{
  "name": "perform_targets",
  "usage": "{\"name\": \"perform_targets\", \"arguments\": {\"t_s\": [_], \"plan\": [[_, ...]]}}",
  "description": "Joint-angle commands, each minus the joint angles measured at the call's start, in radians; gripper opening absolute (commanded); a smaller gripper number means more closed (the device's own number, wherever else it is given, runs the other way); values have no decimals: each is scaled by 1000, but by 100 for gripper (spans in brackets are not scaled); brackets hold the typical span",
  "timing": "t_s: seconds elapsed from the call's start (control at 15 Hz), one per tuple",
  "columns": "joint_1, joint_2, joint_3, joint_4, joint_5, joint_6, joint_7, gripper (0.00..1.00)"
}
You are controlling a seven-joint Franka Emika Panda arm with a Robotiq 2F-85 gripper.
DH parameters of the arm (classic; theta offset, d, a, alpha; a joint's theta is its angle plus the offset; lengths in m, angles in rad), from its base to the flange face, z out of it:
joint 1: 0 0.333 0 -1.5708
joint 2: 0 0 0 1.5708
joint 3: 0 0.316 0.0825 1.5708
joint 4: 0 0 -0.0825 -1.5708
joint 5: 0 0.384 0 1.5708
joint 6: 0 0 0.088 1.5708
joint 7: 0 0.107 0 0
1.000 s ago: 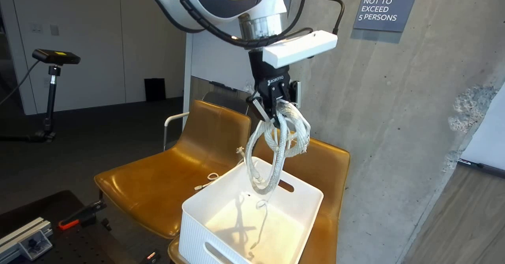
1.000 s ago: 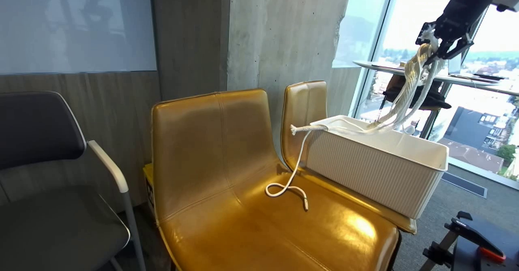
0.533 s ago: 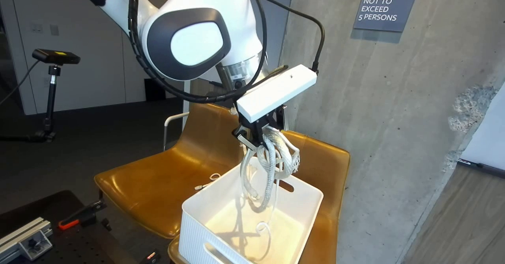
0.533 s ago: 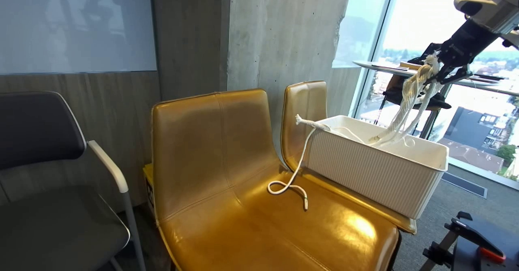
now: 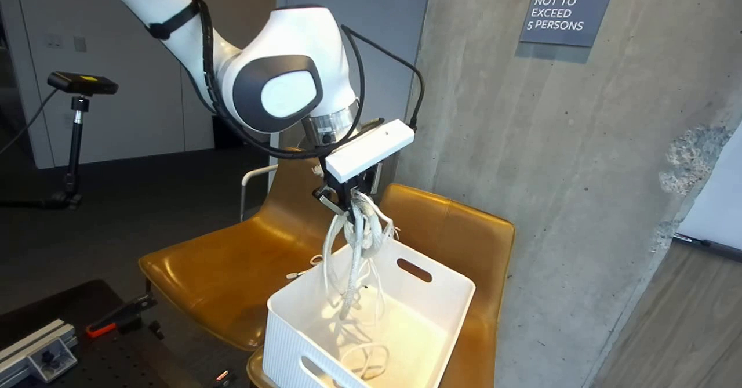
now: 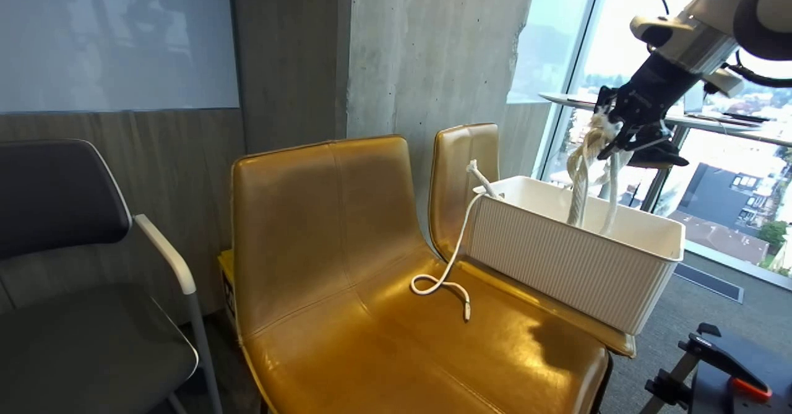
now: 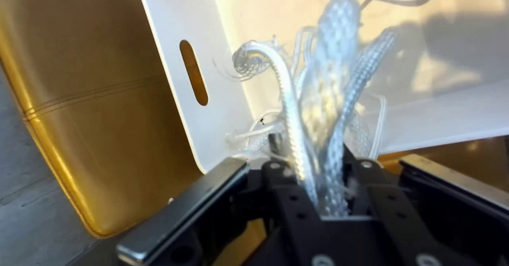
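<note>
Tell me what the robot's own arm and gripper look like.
The smooth, rounded white arm carries a dark grey oval ring around a pale oval cap, a black band and a shiny silver metal collar. Long black cables loop along it, one reaching a slim white rectangular box. The angular black gripper has flat silver-grey metal side bars and round metal bolts.

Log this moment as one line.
gripper: above white bin | rope bundle: between jaws, loops hanging into bin | grip: open or shut unclear | bin: on tan chair | thin cord: lying onto neighbouring seat
</note>
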Motion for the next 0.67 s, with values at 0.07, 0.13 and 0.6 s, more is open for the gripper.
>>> {"name": "perform_targets", "arguments": {"t_s": [0.07,0.13,0.6], "plan": [[3,250,58,260,-36,-142,62,69],[-2,290,68,305,-43,-167,66,76],[0,478,144,600,-41,-337,58,100]]}}
